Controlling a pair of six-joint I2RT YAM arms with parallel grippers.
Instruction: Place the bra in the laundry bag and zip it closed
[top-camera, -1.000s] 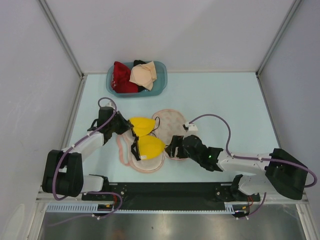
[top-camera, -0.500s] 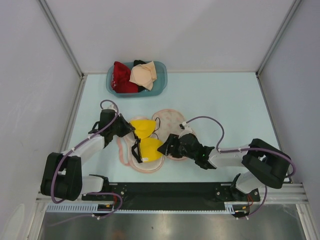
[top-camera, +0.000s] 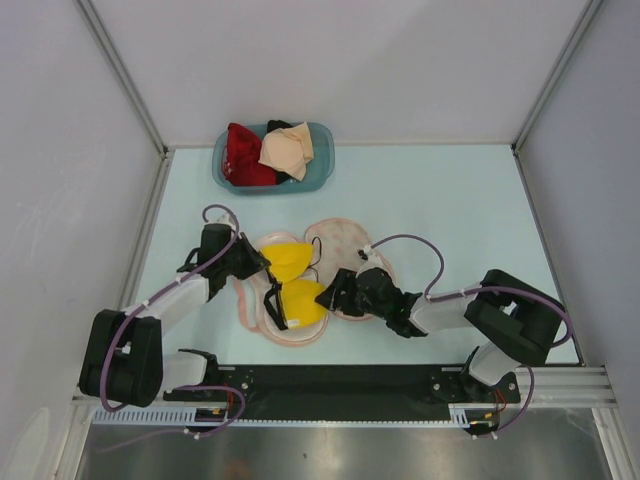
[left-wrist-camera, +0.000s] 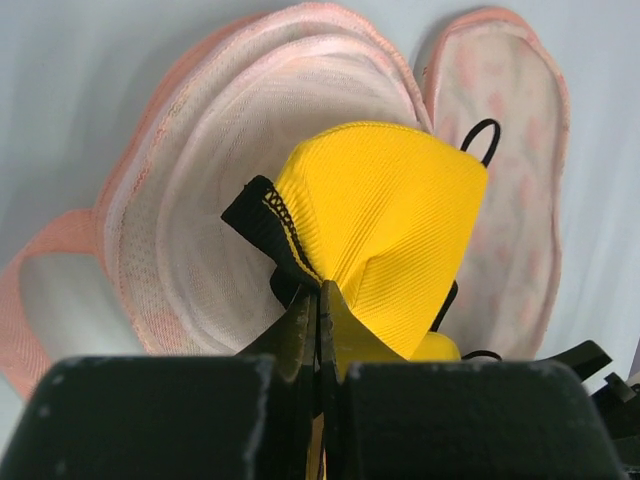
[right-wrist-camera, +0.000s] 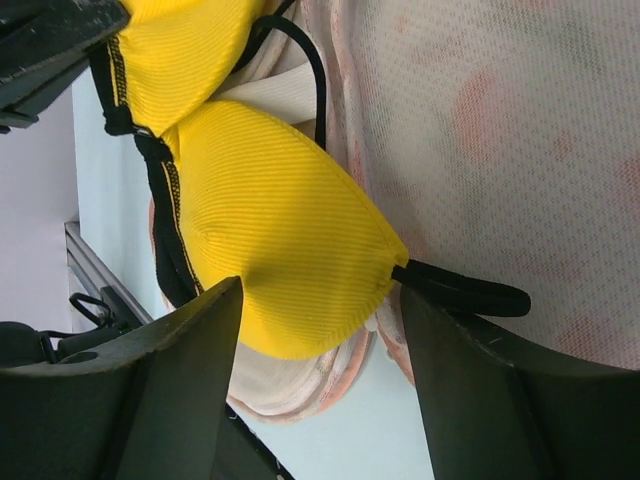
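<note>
The yellow bra with black straps lies over the open pale pink laundry bag, one cup above the other. My left gripper is shut on the edge of the upper cup. My right gripper is open with the lower cup between its fingers, not pinched. The bag's other half lies flat behind the bra and shows in the right wrist view.
A blue plastic basket at the back holds a red garment and a beige garment. White walls stand on both sides and behind.
My right gripper has moved left up to the lower cup. My left gripper has drawn the upper cup slightly toward me, and the two cups now sit closer together over the bag.
</note>
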